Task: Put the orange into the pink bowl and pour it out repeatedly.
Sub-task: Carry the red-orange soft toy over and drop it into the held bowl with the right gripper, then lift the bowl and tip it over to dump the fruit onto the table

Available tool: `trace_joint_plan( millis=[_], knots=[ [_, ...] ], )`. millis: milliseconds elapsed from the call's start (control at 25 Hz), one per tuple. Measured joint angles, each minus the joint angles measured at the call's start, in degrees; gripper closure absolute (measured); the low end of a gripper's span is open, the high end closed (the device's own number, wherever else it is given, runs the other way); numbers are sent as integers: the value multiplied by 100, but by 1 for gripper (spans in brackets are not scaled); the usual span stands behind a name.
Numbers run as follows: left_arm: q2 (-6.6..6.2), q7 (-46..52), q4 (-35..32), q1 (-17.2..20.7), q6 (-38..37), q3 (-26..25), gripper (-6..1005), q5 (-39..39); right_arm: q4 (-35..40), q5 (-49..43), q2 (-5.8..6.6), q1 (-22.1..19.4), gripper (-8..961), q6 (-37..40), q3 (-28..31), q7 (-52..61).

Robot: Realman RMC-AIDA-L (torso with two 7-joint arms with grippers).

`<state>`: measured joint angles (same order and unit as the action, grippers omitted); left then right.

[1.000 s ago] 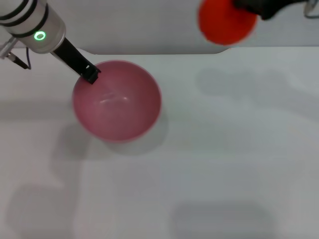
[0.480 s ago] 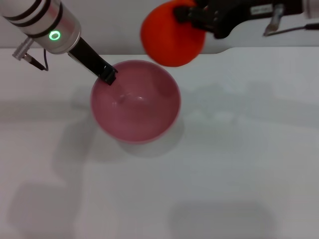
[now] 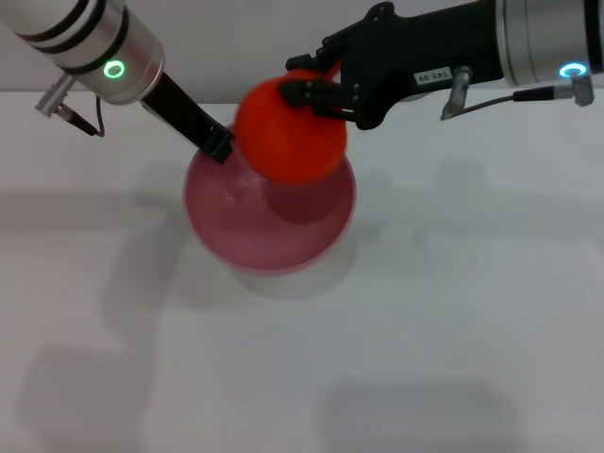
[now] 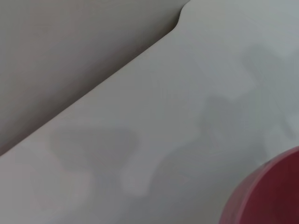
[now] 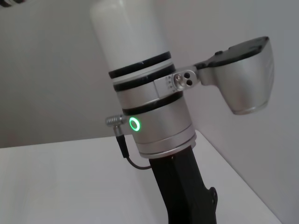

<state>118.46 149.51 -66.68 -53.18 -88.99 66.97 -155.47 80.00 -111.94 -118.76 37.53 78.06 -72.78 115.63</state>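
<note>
You're looking down from the head cam at a white desk (image 3: 453,330). Your right gripper (image 3: 316,90) reaches in from the far right, black fingers clenched on the orange (image 3: 290,132), which hangs in the air over the far-right part of the pink bowl (image 3: 269,212), not yet inside. It's carried there, I judge, so a release drops it straight into the bowl w/o rolling off. Your left gripper (image 3: 219,144) comes in from the far left and sits at the bowl's far-left rim, pinching it to hold up the bowl and be ready for the tip-out. The bowl is held upright above the desk, empty for now. The left wrist cam shows only desk and a sliver of the bowl (image 4: 268,196); the right wrist cam shows the other arm (image 5: 149,121), no fruit.
</note>
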Motion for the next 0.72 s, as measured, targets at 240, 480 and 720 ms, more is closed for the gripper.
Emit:
trace_joint_plan(
  millis=[240, 480, 720],
  knots=[
    [0, -1, 17, 10, 18, 9, 954, 3, -29, 9, -3, 0, 666, -57, -52, -62],
    [0, -2, 17, 31, 18, 17, 953, 20, -10, 21, -6, -48, 479, -204, 2, -64],
    [0, -28, 15, 86, 270, 97, 954, 107, -40, 344, -4, -320, 384, -659, 173, -328]
  ],
)
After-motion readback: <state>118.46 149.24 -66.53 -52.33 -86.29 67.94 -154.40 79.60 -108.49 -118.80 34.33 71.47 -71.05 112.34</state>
